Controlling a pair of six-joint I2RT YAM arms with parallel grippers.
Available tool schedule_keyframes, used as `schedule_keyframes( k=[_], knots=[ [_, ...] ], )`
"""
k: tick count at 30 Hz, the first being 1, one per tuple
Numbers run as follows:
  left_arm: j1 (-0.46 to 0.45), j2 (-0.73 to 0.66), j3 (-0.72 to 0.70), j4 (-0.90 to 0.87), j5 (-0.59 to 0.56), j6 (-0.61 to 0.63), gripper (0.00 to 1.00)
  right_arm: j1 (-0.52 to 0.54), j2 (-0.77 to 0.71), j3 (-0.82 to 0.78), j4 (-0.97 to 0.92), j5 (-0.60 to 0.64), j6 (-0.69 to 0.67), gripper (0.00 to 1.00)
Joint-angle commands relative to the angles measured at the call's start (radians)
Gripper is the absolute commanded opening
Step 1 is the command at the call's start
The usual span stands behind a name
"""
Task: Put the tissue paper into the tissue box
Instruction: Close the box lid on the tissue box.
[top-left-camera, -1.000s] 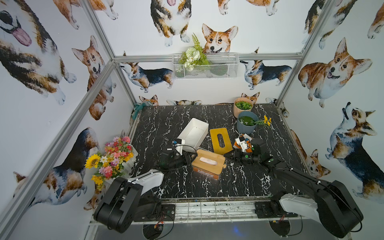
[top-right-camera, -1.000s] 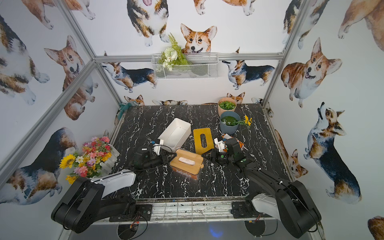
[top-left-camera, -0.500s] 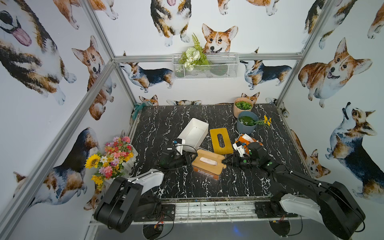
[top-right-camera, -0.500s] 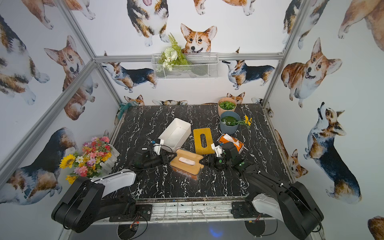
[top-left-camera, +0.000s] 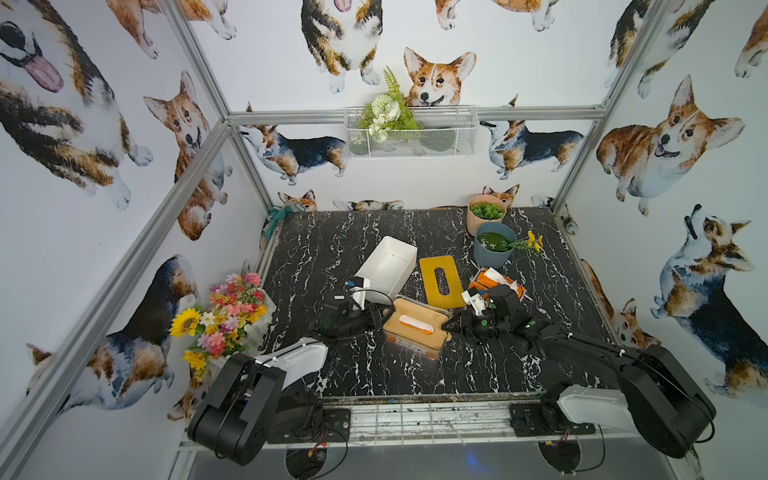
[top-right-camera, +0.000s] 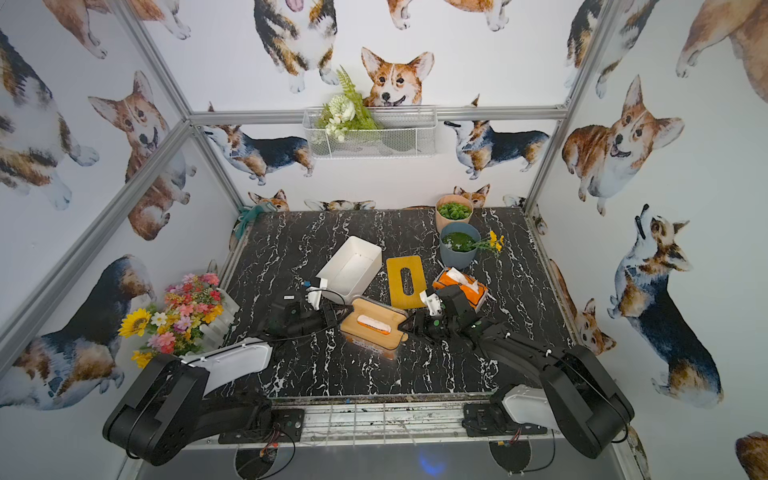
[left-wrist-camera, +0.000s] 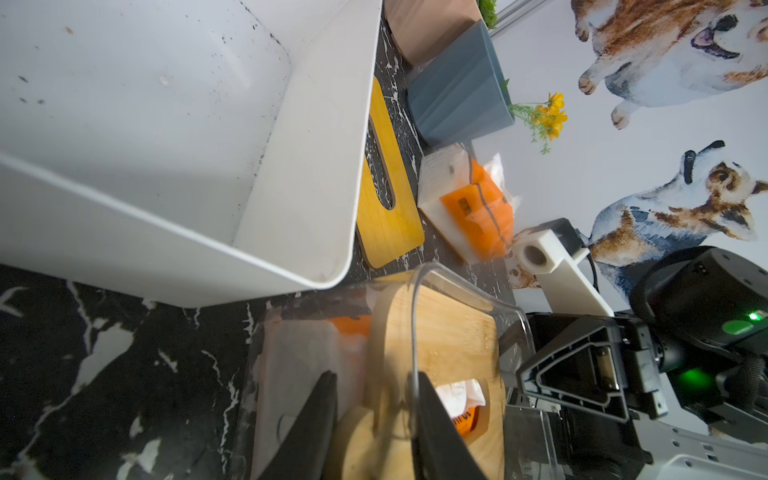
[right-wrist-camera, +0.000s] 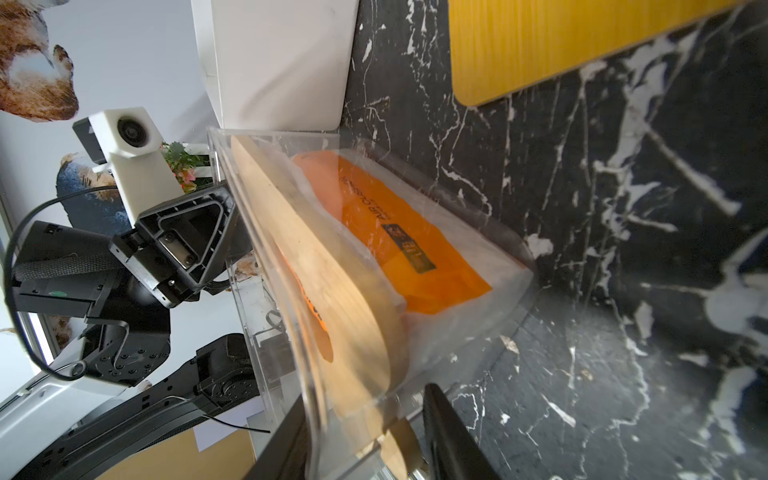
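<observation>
Both arms stretch low over the worktop (top-left-camera: 374, 374). The left end effector (top-left-camera: 379, 316) clamps one end of the tissue box (top-left-camera: 417, 332); the right end effector (top-left-camera: 448, 326) straddles the other end, grip unclear. The tissue paper (right-wrist-camera: 395, 232) lies inside.

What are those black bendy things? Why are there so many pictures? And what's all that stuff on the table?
Those are two robot arms. Each ends in a gripper, a pincer with two fingers. Two pictures look down from above on the whole black table. The other two come from little cameras on the arms' wrists, so they see things close up.

In the middle is a clear tissue box with a wooden lid and an orange tissue pack inside. The left gripper pinches one end of it. The right gripper has its fingers around the other end; I cannot tell whether it squeezes.

Around it are a white box, a yellow lid, a second tissue pack, two plant pots and a bunch of flowers.
</observation>
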Motion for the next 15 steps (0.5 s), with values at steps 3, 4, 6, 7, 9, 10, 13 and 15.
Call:
schedule_keyframes(
  k=[3,4,6,7,9,10,13,15],
  knots=[
    [-0.002,-0.006,0.005,-0.161,0.019,0.005,0.35,0.005,-0.04,0.03,0.044,0.009,-0.022,0.47],
    [-0.002,-0.013,0.01,-0.17,0.017,0.008,0.36,0.004,-0.051,0.04,0.026,0.016,-0.031,0.48],
    [-0.001,-0.033,0.019,-0.198,0.01,0.019,0.41,0.005,-0.079,0.065,-0.031,0.043,-0.062,0.49],
    [-0.002,-0.044,0.023,-0.211,0.006,0.023,0.43,0.004,-0.09,0.078,-0.061,0.056,-0.077,0.5],
    [-0.001,-0.074,0.03,-0.237,-0.006,0.032,0.5,0.002,-0.096,0.11,-0.127,0.092,-0.112,0.51],
    [0.0,-0.087,0.033,-0.249,-0.013,0.038,0.51,0.002,-0.131,0.125,-0.154,0.105,-0.13,0.51],
    [0.0,-0.132,0.044,-0.288,-0.032,0.051,0.57,0.003,-0.139,0.167,-0.237,0.145,-0.18,0.52],
    [0.0,-0.161,0.055,-0.316,-0.041,0.06,0.63,0.002,-0.138,0.191,-0.278,0.16,-0.204,0.53]
  ],
)
